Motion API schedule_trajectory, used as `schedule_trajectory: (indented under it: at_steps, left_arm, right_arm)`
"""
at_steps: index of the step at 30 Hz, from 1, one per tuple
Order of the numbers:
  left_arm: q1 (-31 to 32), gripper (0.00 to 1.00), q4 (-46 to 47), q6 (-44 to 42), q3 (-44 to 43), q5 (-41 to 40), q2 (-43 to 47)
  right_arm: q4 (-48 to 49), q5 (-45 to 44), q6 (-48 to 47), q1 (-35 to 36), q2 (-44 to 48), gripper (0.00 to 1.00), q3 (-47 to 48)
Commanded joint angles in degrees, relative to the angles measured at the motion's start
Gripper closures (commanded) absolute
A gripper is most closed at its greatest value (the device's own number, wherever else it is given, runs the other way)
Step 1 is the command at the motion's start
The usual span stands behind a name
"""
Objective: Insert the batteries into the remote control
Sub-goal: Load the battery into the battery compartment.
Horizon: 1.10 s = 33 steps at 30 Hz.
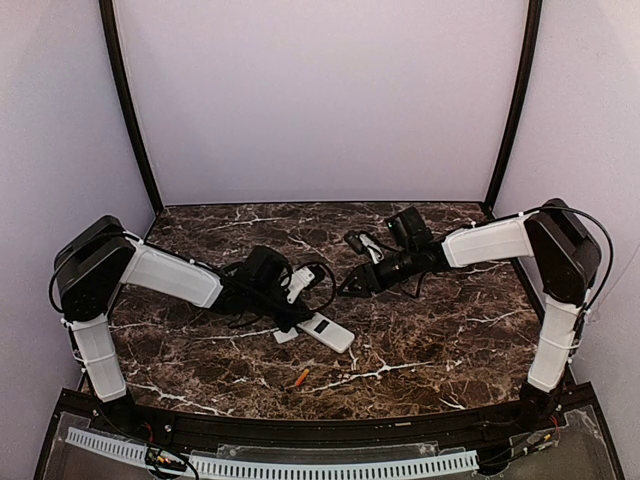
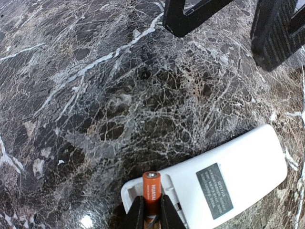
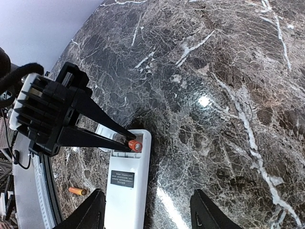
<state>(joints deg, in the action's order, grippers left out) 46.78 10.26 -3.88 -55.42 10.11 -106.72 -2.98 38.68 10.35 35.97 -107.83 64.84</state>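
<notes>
battery print: white lettering running lengthwise on the orange battery (image 2: pixel 151 193), too blurred to read
sticker: dark grey sticker (image 2: pixel 215 190) on the white back of the remote (image 2: pixel 252 162), at 3 o'clock from the battery; several lines of white print, illegible
right wrist view: same sticker, print unreadable
readable text: none

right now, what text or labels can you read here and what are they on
battery in the left pincer: white lettering along its side, too blurred to read
grey label on the back of the remote control: several lines of print, too small to read
So nothing can be quoted.
</notes>
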Motion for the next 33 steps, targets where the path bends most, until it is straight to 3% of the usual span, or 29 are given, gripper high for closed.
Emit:
schedule_trajectory:
  at_steps: [1,21,27,33]
  left_arm:
    - [0.3,0.86,-2.4,-1.0,-1.3,-1.5,-0.1]
    - [0.5,0.65,-6.8,-1.8,-1.9,-7.5,2.8]
    - [0.5,0.69,-7.8,-0.7,-1.7,-6.5,1.9]
    - [0.5,0.75,-7.4,-0.5,-1.2,-5.1,1.1]
  right_arm:
    - [1.1,0.5,0.4,-0.2,-1.1,0.40,0.7]
    - [1.0,0.7,-0.1,-0.2,-1.2,0.40,0.8]
    - [0.1,1.3,0.0,-0.2,-2.5,0.41,2.6]
    - [-0.9,2.9,1.1,-0.2,-5.1,0.48,6.3]
